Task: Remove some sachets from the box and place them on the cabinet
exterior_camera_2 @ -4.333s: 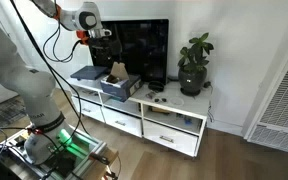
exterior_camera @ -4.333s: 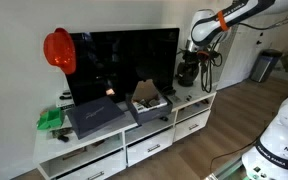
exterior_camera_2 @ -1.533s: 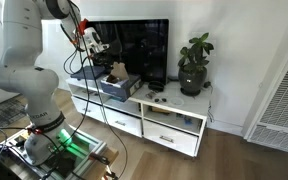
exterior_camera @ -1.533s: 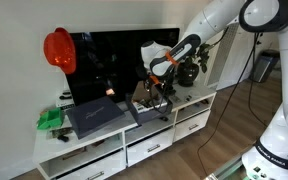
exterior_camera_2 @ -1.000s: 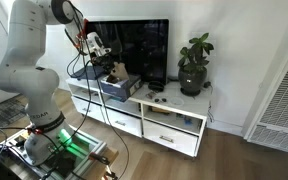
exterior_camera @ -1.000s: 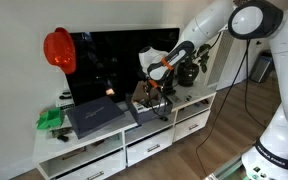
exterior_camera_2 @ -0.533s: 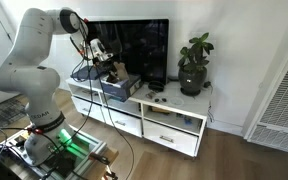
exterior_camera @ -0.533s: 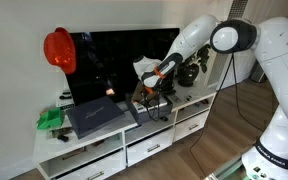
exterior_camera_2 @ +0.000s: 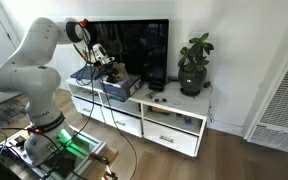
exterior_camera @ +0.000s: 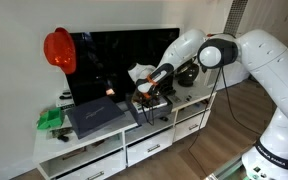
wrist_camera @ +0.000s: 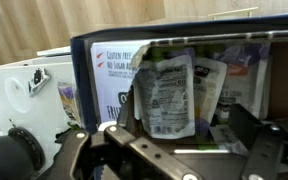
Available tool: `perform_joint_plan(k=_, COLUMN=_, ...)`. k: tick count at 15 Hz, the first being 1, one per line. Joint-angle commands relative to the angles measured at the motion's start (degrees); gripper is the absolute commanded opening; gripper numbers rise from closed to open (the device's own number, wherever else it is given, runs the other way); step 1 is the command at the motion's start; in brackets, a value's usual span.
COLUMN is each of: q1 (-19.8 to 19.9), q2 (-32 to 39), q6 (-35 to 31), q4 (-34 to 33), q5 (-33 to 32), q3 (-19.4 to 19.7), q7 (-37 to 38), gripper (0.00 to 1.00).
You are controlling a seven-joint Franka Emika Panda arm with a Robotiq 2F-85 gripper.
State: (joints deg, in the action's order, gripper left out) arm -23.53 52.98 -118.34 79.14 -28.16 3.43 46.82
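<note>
The cabinet (exterior_camera: 191,99) top shows a loose sachet. The box (exterior_camera: 150,104) sits near its middle, right of the flat case (exterior_camera: 96,118), with other sachets (wrist_camera: 169,95) inside. The gripper (wrist_camera: 179,150), spread and empty, hovers just above them, so I judge more removals are left.

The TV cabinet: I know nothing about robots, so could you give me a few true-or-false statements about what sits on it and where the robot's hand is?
1. The robot's hand is down at the small box. True.
2. The box is empty. False: the wrist view shows printed sachets standing inside it.
3. A potted plant stands on the cabinet. True.
4. The helmet beside the TV is blue. False: it is red.
</note>
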Motion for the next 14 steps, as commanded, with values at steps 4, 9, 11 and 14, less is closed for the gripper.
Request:
perform_joint_plan(k=4, q1=-1.17, q2=8.98, q6=4.90, q4=-12.06, q5=1.35, q3=1.23, q7=-2.32, gripper=0.83)
perform_joint_plan(k=9, q1=-0.90, q2=13.74, q6=5.45, q4=-17.77, q5=1.93, q3=1.71, q7=-4.82, gripper=0.72)
perform_joint_plan(k=11, q1=-0.95, q2=15.27, q6=6.53, q4=-19.39, q5=2.00, q3=2.21, q7=-5.49, gripper=0.66)
perform_joint_plan(k=14, q1=-0.72, q2=17.17, q6=8.54, q4=-21.63, q5=2.39, q3=2.66, q7=-6.77, gripper=0.55)
